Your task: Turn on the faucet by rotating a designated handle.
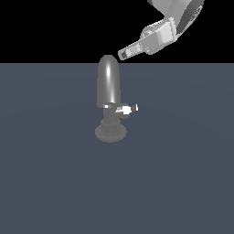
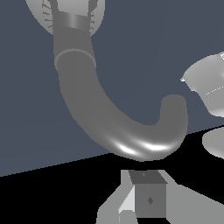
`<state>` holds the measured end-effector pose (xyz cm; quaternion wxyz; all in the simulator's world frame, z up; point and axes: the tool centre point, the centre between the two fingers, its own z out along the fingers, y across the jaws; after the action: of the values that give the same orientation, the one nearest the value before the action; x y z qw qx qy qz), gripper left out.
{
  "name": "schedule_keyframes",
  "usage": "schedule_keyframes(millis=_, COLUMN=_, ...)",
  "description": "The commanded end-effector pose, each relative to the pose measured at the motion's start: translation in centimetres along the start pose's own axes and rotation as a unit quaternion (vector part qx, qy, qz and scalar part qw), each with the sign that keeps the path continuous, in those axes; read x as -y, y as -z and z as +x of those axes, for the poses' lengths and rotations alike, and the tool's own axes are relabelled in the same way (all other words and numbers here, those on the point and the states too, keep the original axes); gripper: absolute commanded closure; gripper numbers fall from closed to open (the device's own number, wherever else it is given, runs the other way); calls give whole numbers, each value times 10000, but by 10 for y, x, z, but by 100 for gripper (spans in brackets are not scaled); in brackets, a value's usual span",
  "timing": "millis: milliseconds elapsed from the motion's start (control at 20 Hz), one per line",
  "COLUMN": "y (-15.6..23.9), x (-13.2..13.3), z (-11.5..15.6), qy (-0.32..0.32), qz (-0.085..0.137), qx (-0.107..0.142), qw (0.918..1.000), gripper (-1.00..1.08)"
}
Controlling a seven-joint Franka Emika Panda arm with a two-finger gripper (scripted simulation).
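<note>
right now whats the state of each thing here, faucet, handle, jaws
faucet: upright on its round base, spout untouched
handle: sticking out sideways from the neck toward the exterior view's right, nothing touching it
gripper: in the air beside the spout's top, on the exterior view's right, holding nothing; whether the jaws are open or shut cannot be told

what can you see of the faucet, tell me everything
The faucet is glossy grey metal and stands upright on the dark floor on a round flared base, with a short neck. Its spout looks bullet-shaped in the exterior view, but the wrist view shows it curving over like a hook. The handle, a silver stub, juts towards the exterior view's right. Nothing touches it; the gripper hovers above.
</note>
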<state>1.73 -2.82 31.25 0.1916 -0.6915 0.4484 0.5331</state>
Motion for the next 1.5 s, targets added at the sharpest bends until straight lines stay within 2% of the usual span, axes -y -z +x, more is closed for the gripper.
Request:
schedule_keyframes(millis=0, y=1, x=5, z=15, qy=-220, qz=109, qx=276, qw=9993, gripper=108)
schedule_keyframes(millis=200, y=1, x=12, z=39, qy=-566, qz=282, qx=701, qw=9955, gripper=108)
schedule_keyframes(millis=400, y=-1, x=16, z=64, qy=-914, qz=459, qx=1125, qw=9884, gripper=108)
schedule_keyframes(millis=850, y=-13, x=21, z=118, qy=-1666, qz=847, qx=2034, qw=9611, gripper=108)
schedule_keyframes(millis=1150, y=-20, x=21, z=135, qy=-1903, qz=974, qx=2322, qw=9489, gripper=108)
schedule_keyframes(millis=1450, y=-21, x=20, z=137, qy=-1925, qz=988, qx=2353, qw=9475, gripper=108)
